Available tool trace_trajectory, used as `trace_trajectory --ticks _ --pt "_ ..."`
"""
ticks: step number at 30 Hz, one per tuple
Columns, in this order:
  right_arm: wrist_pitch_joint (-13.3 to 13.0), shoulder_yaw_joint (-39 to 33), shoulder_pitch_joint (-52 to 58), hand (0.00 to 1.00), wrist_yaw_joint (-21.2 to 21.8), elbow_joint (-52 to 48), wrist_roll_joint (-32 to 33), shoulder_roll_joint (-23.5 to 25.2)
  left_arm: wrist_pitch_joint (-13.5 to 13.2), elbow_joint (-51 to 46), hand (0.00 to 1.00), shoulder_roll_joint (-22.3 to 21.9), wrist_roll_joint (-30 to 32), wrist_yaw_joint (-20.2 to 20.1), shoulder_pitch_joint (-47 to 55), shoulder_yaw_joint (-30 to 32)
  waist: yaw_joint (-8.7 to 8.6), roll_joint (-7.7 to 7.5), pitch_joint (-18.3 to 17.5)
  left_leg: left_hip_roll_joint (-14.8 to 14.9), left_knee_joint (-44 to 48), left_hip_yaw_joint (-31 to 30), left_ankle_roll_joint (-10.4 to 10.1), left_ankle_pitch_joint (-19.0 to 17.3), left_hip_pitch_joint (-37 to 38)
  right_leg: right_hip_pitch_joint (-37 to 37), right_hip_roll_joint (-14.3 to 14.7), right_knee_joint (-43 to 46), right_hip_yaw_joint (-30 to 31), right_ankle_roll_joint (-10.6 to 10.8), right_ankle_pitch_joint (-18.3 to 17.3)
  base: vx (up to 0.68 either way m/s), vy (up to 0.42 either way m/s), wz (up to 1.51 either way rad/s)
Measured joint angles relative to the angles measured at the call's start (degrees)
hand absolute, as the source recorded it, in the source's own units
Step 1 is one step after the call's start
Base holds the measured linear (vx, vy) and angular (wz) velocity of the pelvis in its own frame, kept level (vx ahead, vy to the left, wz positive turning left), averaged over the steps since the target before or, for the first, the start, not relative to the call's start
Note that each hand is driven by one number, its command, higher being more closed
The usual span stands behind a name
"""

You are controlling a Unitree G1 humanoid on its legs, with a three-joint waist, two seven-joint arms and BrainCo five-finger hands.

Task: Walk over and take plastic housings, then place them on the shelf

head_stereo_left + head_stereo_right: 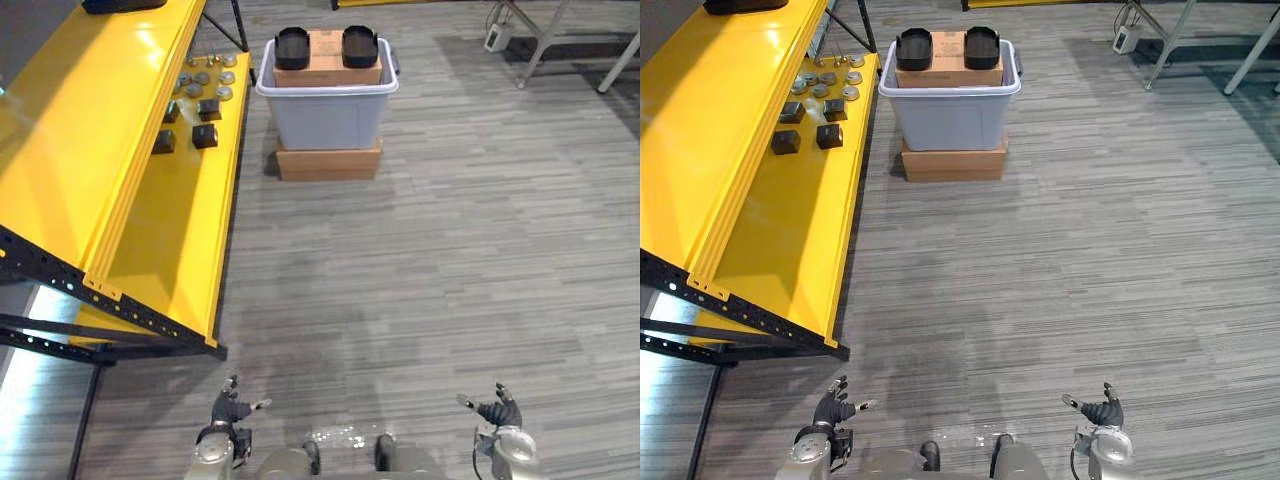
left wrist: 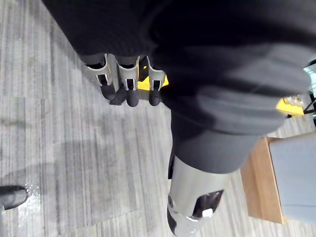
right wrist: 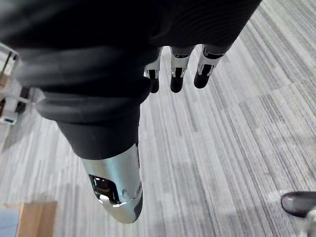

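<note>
Left eye view showed the walk-over step underway: two black plastic housings point(image 1: 292, 48) sat on a cardboard box point(image 1: 326, 48) in the grey bin point(image 1: 327, 122) well ahead, beside the yellow shelf point(image 1: 100, 160), while left hand point(image 1: 232, 408) and right hand point(image 1: 500, 410) hung relaxed and empty, so closing in looked next.

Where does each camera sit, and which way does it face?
Left eye view: on the head, facing down at the yellow shelf, grey bin and black plastic housings; left hand and right hand show low.
Right eye view: beside it, same scene.
Left wrist view: on the left wrist, along the hand toward floor, shelf and bin.
Right wrist view: on the right wrist, along the hand toward floor.
Shared: eye and left wrist views show shelf and bin.
</note>
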Motion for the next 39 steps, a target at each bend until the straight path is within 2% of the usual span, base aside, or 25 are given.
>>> trace_trajectory --ticks 1,2,3,4,5,6,7,10,12,14,16,19,21,22,23,24,26,28,29,30,31,32,34,37,39 --pt "0.0 0.1 -0.5 0.0 0.0 0.0 0.0 -0.3 0.0 0.0 0.0 -0.1 -0.2 0.4 -0.6 0.0 -0.23 0.44 0.4 0.8 -1.2 -0.2 0.0 0.0 0.9 -1.2 1.0 -2.5 -0.8 -0.6 0.9 0.46 -0.046 0.19" --pt "-0.1 0.1 -1.3 0.0 0.0 0.0 0.0 -0.8 0.0 0.0 0.0 -0.1 -0.6 0.6 -1.7 0.0 -0.87 1.04 0.9 2.0 -3.4 -0.8 -0.3 0.2 2.5 -3.4 2.8 -9.5 -1.6 -1.0 4.6 0.62 -0.095 0.34" --pt "-0.1 0.1 -1.2 0.0 -0.1 0.0 0.0 -1.0 -0.1 0.1 0.0 0.0 -0.8 0.6 -2.2 -0.1 -1.09 0.35 1.0 2.0 -4.8 -1.4 -1.5 0.5 4.3 -4.2 3.7 -17.3 -1.1 -2.0 11.3 0.53 -0.084 0.41" --pt "-0.1 0.1 -1.0 0.0 -0.1 0.0 0.0 -1.3 -0.1 0.2 0.0 -0.1 -0.8 0.7 -2.7 -0.1 -1.23 0.1 1.0 2.2 -5.1 -1.7 -2.6 0.3 5.2 -4.3 3.7 -17.8 -0.2 -3.6 16.3 0.71 -0.157 0.38" --pt "0.1 -0.1 -0.8 0.0 -0.3 0.0 0.0 -1.9 -0.1 0.6 0.0 -0.9 -0.8 0.8 -3.5 -0.1 -1.09 0.69 1.0 3.4 -4.7 -2.7 -4.0 0.5 6.0 -5.0 3.7 -13.5 -1.0 -8.3 17.3 0.61 -0.191 0.39" --pt "0.0 -0.2 -1.5 0.0 -0.3 -0.2 0.0 -1.8 -0.2 1.1 0.0 -1.0 -0.7 0.9 -4.2 -0.1 -1.42 0.47 1.0 3.5 -3.4 -3.5 -7.5 2.5 6.2 -6.0 2.4 -7.7 -1.5 -9.7 12.5 0.74 -0.234 0.41" --pt "0.0 -0.4 -1.5 0.0 -0.3 -0.2 0.0 -1.9 -0.2 1.4 0.0 -1.4 -0.7 0.9 -4.3 -0.1 -1.63 0.5 1.0 3.3 -2.2 -3.9 -9.1 3.6 6.6 -5.7 1.7 -5.2 -1.9 -10.3 10.4 0.63 -0.22 0.53" --pt "-0.3 1.9 -1.7 0.0 0.1 -0.7 0.3 -1.9 -0.3 2.0 0.0 -2.4 -0.5 0.6 -3.0 -0.1 -1.97 0.41 1.1 3.8 24.6 -4.1 -11.5 14.0 -1.1 4.0 1.1 -5.1 -2.2 -10.5 3.3 0.64 -0.22 0.36" --pt "-0.7 2.8 -2.0 0.0 0.2 -0.6 0.8 -1.4 -0.2 2.1 0.0 -2.4 -0.3 0.3 -2.9 -0.1 -0.71 0.5 1.1 7.1 43.4 -0.1 -8.8 11.8 -9.4 10.2 3.1 -9.5 -1.6 -10.8 2.2 0.48 -0.152 -0.13" --pt "-0.7 3.2 -2.2 0.0 0.1 -0.2 2.4 -0.7 0.0 2.1 0.0 -2.5 -0.4 0.3 -2.7 -0.2 0.74 -0.58 1.7 8.1 50.8 3.2 -4.2 8.9 -16.4 17.7 3.8 -14.4 -1.0 -10.8 2.2 0.4 -0.074 -0.21" --pt "-0.7 3.2 -2.1 0.0 0.1 -0.2 3.6 -0.6 0.0 1.9 0.0 -2.6 -0.5 0.3 -1.8 -0.6 0.92 -1.04 1.9 6.3 46.7 4.7 -2.8 7.1 -21.2 23.7 3.7 -19.3 -0.6 -10.3 1.9 0.37 0.01 -0.11" --pt "-0.7 1.7 -2.0 0.0 0.0 -0.1 3.9 -0.8 0.0 1.8 0.0 -2.9 -0.6 0.2 -1.5 -1.3 1.7 -0.83 1.9 3.1 31.6 5.3 -3.4 6.3 -26.9 29.1 3.3 -23.9 -0.2 -8.3 0.5 0.38 0.073 -0.09" --pt "-0.7 -0.1 -1.4 0.0 -0.1 1.9 3.9 -1.2 0.0 1.9 0.0 -4.2 -0.7 0.2 -0.1 -1.6 3.22 1.18 0.9 -0.2 2.6 4.0 -10.5 12.6 -27.4 34.5 3.9 -29.2 1.3 -6.3 -0.9 0.56 0.155 -0.34" --pt "-0.6 -0.1 -1.4 0.0 -0.2 2.7 3.8 -1.3 0.1 2.1 0.0 -4.4 -0.7 0.2 0.2 -1.6 3.81 1.82 0.8 -0.3 0.7 3.2 -10.0 16.3 -28.0 35.5 4.3 -30.3 2.0 -5.6 -1.3 0.51 0.196 -0.57" --pt "-0.3 0.2 -1.6 0.0 -0.2 4.0 3.8 -0.8 0.2 2.2 0.0 -4.4 -0.7 0.3 0.7 -1.2 4.6 1.32 0.2 -1.7 3.0 2.9 -5.8 20.8 -28.3 37.1 3.4 -30.7 3.2 -4.6 -2.3 0.56 0.187 -0.43" --pt "-0.2 0.1 -1.1 0.0 -0.1 4.1 3.8 0.1 0.2 2.3 0.0 -4.6 -0.7 0.3 0.8 -1.0 4.78 -0.37 -0.4 -3.7 4.3 3.1 -2.2 20.6 -28.5 37.1 1.2 -29.5 3.7 -3.7 -2.6 0.6 0.172 -0.22" --pt "-0.2 -0.1 -1.1 0.0 0.1 4.1 3.8 0.5 0.2 3.0 0.0 -4.9 -0.7 0.0 0.0 -1.5 3.54 -1.52 -1.0 -5.6 7.2 3.6 0.2 18.2 -28.8 33.9 -0.9 -20.7 5.7 -2.9 -2.2 0.66 0.16 0.25" --pt "-0.2 -0.6 -1.0 0.0 0.1 4.3 3.8 0.6 0.6 4.5 0.0 -4.7 -0.7 -0.6 -0.9 -1.6 3.02 -2.23 -1.0 -7.1 7.8 3.7 1.3 14.7 -25.5 28.2 -2.7 -4.0 8.9 3.9 1.7 0.7 0.178 0.22" --pt "-0.3 -0.5 -1.1 0.0 0.2 4.3 3.8 0.8 1.0 4.6 0.0 -4.4 -0.7 -0.8 -0.8 -1.7 2.42 -2.69 -0.9 -8.1 6.8 3.3 1.8 13.1 -21.6 24.0 -3.6 9.7 11.2 8.0 4.0 0.71 0.129 0.06" --pt "-0.3 -0.4 -1.0 0.0 0.2 4.3 3.8 1.1 1.2 4.6 0.0 -4.5 -0.7 -0.8 -0.6 -1.7 2.3 -2.64 -0.9 -8.4 5.4 3.1 2.1 12.0 -16.6 20.3 -4.5 20.7 11.5 7.4 3.8 0.55 0.081 0.02" --pt "-0.3 -0.3 -1.1 0.0 0.2 4.3 3.8 1.4 1.2 4.6 0.0 -4.5 -0.7 -0.8 -0.5 -1.7 2.24 -2.53 -0.8 -8.4 4.3 3.0 2.0 11.8 -13.9 18.6 -5.1 24.5 10.5 6.1 3.3 0.61 0.09 -0.08" --pt "-0.4 0.0 -0.9 0.0 0.3 4.2 3.8 1.8 1.2 4.6 0.0 -4.5 -0.7 -0.8 -0.5 -1.8 2.05 -2.14 -1.0 -8.0 1.7 2.0 2.1 11.8 -9.0 15.7 -5.9 27.8 8.0 2.1 2.4 0.44 0.05 -0.05" --pt "-0.5 0.0 -0.9 0.0 0.3 3.9 3.8 2.0 1.0 4.7 0.0 -4.5 -0.7 -0.8 -1.1 -1.9 2.0 -1.3 -1.1 -6.8 -2.6 1.0 2.0 11.2 -3.1 11.4 -5.7 24.4 4.0 -1.3 0.3 0.41 0.008 0.05" --pt "-0.6 0.0 -1.3 0.0 0.3 4.0 3.8 1.7 1.0 6.0 0.0 -4.6 -0.7 -0.9 -2.2 -1.8 0.67 -0.69 -0.7 -4.7 -6.0 -0.8 1.0 10.1 1.8 5.1 -2.8 5.0 1.4 -0.7 -0.5 0.38 -0.103 0.27" --pt "-0.5 0.0 -1.5 0.0 0.3 4.2 3.8 1.9 1.1 7.0 0.0 -4.2 -0.3 -0.8 -2.0 -1.8 -0.08 -0.87 -0.6 -3.6 -7.0 -1.7 -1.0 8.5 3.5 4.4 -0.8 -13.6 2.2 0.7 6.3 0.33 -0.148 0.4"
